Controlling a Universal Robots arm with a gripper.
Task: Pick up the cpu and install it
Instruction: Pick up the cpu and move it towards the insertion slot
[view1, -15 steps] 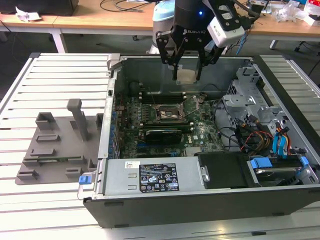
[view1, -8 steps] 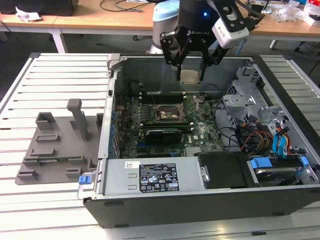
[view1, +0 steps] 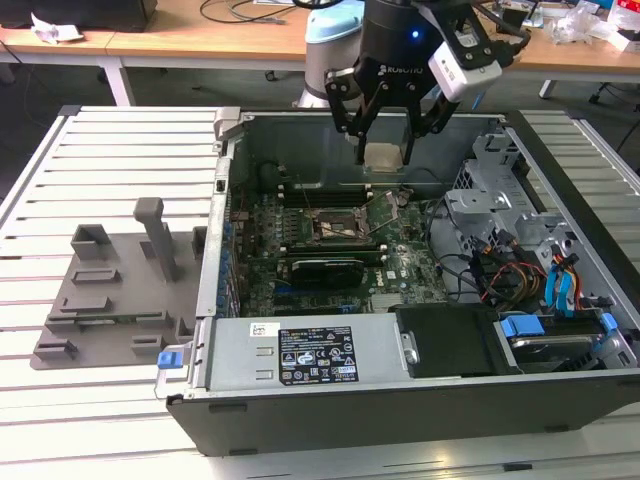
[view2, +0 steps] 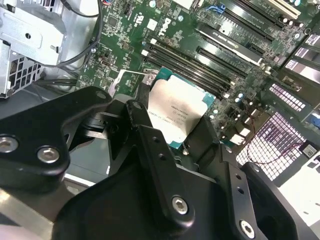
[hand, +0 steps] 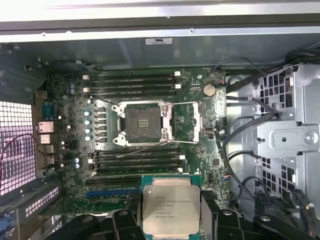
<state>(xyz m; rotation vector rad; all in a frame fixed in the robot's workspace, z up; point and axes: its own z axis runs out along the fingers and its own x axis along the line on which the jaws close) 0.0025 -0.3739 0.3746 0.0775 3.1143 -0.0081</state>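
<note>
Grey-steel computer case (view1: 300, 395) lies open on the white slatted desk (view1: 100, 150), with its green motherboard (view1: 405, 270) facing up. You have one grey fixture tray (view1: 100, 300) on the desk at the exterior view's left of the case, well apart from the arm.

Inside the case, note one cpu socket (hand: 142, 122) with a metal frame and its dark centre exposed. A bank of memory slots (hand: 132, 85) runs along each of two opposite sides. A dark expansion card (view1: 325, 270) sits on the near side of the socket in the exterior view. Loose cables (view1: 480, 270) and a metal drive cage (hand: 285, 140) crowd the exterior view's right.

Your pincer (view1: 386, 160) is closed on the cpu (view1: 385, 153), with one finger (hand: 125, 222) pressing on each of two opposite edges. In both wrist views the silvery top plate of the chip (view2: 177, 112) faces the cameras. The chip hangs above the board at the far part of the case. It is clear of the socket and lies beyond it, toward the exterior view's right.

Count: one cpu, one socket, one case, one tray, one pincer with two fingers.
</note>
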